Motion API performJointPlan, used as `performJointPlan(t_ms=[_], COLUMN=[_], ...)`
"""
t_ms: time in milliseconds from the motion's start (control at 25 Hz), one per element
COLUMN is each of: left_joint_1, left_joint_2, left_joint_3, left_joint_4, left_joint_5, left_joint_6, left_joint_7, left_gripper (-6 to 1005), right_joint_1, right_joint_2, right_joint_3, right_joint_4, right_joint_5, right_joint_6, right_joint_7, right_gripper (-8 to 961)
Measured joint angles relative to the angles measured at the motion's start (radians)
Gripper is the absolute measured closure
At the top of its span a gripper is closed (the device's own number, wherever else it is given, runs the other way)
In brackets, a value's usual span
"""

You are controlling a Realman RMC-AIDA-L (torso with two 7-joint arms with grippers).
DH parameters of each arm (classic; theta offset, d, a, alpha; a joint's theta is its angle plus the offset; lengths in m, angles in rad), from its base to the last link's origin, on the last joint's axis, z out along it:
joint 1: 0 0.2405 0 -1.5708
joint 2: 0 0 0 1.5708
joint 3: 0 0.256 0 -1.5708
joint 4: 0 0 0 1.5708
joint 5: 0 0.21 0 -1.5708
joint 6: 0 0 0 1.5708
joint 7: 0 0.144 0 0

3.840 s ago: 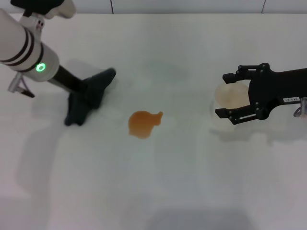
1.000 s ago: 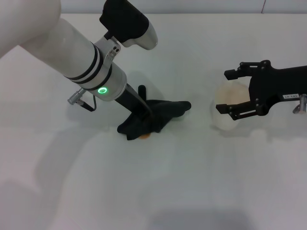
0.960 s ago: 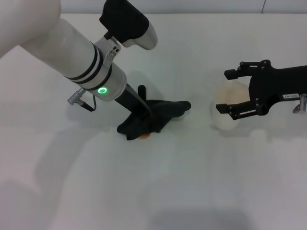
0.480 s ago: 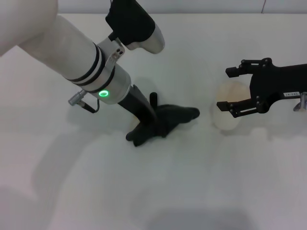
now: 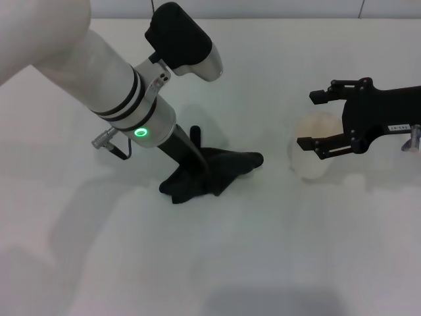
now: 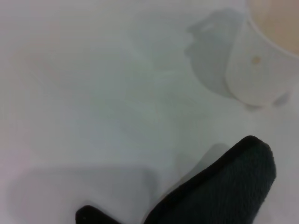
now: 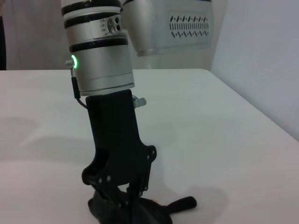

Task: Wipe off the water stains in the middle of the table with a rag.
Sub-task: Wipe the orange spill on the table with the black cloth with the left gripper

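Broad plain white smooth table [image 5: 276, 79] fills almost everything around both the left gripper [image 5: 197, 164] and the right gripper [image 5: 309, 120]. Its far edge runs beyond both grippers, backed by a pale grey wall panel strip [image 5: 263, 8] with thin dark vertical seams [image 5: 153, 8]. Right wrist view: plain off-white wall [image 7: 32, 42] behind the left gripper, a cooler pale wall [image 7: 261, 42] to one side, table edge running diagonally in front of it. Lighting soft and diffuse; faint grey shadows on the tabletop, with a broad one [image 5: 276, 304] on the robot's side of both grippers.
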Motion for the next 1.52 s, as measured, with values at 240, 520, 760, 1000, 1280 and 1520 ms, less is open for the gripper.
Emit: performJointPlan(t_ms=[240,520,760,1000,1280,1520], left_joint_1=[0.0,0.0,0.002,0.003,0.0,-0.001], left_joint_2=[0.0,0.0,-0.002,-0.001,-0.001,-0.002], left_joint_3=[-0.006,-0.007,0.0,0.029,0.029,0.029], left_joint_4=[-0.001,-0.01,-0.018,-0.003,0.011,0.011], left_joint_5=[0.075,0.174,0.164,0.07,-0.012,-0.066], left_joint_6=[-0.057,-0.119,-0.12,-0.106,-0.043,0.017], left_joint_7=[-0.082,-0.204,-0.173,-0.093,0.002,0.087], left_gripper=[888,885,883,882,879,878], right_joint_1=[-0.001,-0.001,-0.001,-0.003,-0.004,-0.002], right_joint_2=[0.0,0.0,0.0,0.0,0.0,0.0], right_joint_3=[-0.002,-0.004,-0.004,-0.003,0.002,0.004], right_joint_4=[0.0,0.0,0.0,0.0,0.0,0.0], right_joint_5=[0.0,-0.001,-0.001,-0.001,0.0,-0.001], right_joint_6=[0.0,0.0,0.0,0.0,0.0,0.0], right_joint_7=[0.0,0.0,0.001,0.001,0.001,0.0], right_gripper=[80,80,80,80,81,81])
